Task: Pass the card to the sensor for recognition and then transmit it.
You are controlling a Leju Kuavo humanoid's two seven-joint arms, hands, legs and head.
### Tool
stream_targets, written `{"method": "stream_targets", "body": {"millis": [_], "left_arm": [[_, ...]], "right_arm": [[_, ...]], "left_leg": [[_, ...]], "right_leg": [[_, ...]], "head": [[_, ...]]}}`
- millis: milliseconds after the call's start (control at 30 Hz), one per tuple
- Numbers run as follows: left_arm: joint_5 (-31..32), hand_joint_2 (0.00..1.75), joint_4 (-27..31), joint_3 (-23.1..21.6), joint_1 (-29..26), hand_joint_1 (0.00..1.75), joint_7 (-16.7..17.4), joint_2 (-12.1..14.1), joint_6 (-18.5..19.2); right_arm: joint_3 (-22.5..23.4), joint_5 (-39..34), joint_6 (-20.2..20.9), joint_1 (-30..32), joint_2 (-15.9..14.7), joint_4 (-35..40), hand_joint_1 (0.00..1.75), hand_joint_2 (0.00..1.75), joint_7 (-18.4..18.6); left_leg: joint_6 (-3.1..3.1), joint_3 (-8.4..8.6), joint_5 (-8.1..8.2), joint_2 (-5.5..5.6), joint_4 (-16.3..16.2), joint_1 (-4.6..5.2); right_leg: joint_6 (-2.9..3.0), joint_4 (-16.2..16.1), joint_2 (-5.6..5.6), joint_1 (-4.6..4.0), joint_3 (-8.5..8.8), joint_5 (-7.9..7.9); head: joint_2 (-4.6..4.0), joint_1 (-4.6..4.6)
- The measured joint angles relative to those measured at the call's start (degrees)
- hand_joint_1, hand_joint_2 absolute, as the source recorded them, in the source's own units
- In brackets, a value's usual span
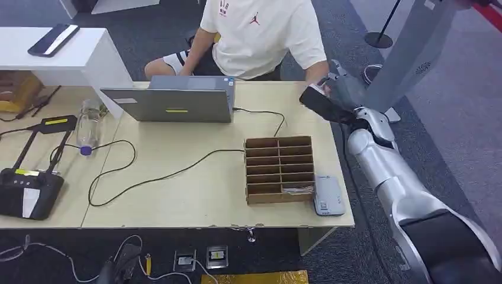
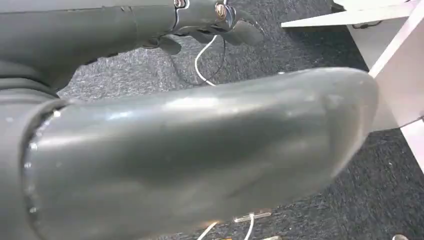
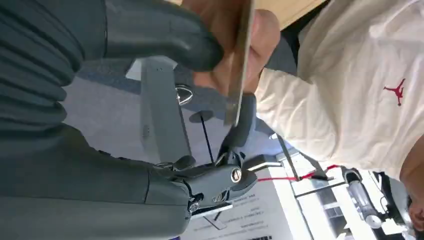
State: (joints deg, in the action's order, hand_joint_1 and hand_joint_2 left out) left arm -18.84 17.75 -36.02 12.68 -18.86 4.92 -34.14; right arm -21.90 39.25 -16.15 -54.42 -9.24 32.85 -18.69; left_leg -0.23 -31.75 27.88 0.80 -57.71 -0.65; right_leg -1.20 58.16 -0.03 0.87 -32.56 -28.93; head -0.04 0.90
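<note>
The right hand (image 1: 331, 97) fingers (image 3: 165, 37) are open by the card (image 3: 239, 60) (person's hand (image 3: 225, 45) grips it).

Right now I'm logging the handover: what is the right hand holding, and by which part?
The right hand and a person's hand meet on the card, seen edge-on. The thumb lies by its upper end; the robot does not grip it.

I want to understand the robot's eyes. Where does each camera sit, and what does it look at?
Head view: high up, looking down at the wooden table; silver right arm shows.
Left wrist view: behind the left hand, facing dark carpet.
Right wrist view: behind the right hand, facing a person's white shirt and thin card.
Shared: person, right hand.
</note>
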Motion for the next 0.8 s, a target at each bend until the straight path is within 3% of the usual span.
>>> {"method": "stream_targets", "body": {"millis": [200, 367, 533, 700, 800], "left_arm": [[-0.3, 0.00, 0.0, 0.0, 0.0, 0.00, 0.0, 0.0, -0.1], [-0.5, 0.00, 0.0, -0.2, 0.0, 0.00, 0.0, 0.0, -0.1], [-2.1, 0.00, 0.0, -0.4, -0.4, 0.00, 0.0, 0.1, 0.0], [-3.0, 0.00, -0.1, -0.6, -0.9, 0.00, -0.5, 0.2, -0.1], [-3.6, 0.00, -0.1, -1.0, -1.1, 0.00, -1.0, 0.4, -0.2]], "right_arm": [[-0.5, -3.3, -1.3, 0.0, 0.2, -1.0, 0.00, 1.75, -1.3], [-0.2, -10.8, -0.3, -0.3, 0.2, -1.0, 0.00, 1.75, -3.7], [1.2, -25.1, 8.0, 0.1, -0.1, 3.6, 0.00, 1.75, -3.9], [2.6, -36.0, 15.4, 4.0, -1.9, 14.8, 0.00, 1.75, 0.8], [3.7, -40.2, 18.6, 7.9, -3.6, 23.5, 0.00, 1.75, 5.5]], "left_leg": [[0.00, 0.00, 0.00, 0.00, 0.0, 0.00], [0.00, -0.01, 0.00, -0.01, 0.0, 0.00], [0.00, 0.01, 0.00, -0.06, 0.0, 0.00], [0.00, 0.01, 0.00, -0.01, 0.0, 0.00], [0.00, 0.02, 0.01, -0.02, 0.0, 0.00]], "right_leg": [[0.00, 0.0, 0.01, 0.00, -0.01, 0.00], [0.00, 0.0, 0.02, 0.00, -0.03, 0.00], [0.00, 0.0, 0.07, 0.00, -0.06, 0.00], [0.00, 0.0, 0.02, 0.00, -0.05, 0.00], [0.00, 0.0, 0.02, 0.00, -0.03, 0.00]], "head": [[0.00, 0.00], [0.00, -0.02], [0.00, -0.02], [0.00, -0.02], [0.00, 0.00]]}}
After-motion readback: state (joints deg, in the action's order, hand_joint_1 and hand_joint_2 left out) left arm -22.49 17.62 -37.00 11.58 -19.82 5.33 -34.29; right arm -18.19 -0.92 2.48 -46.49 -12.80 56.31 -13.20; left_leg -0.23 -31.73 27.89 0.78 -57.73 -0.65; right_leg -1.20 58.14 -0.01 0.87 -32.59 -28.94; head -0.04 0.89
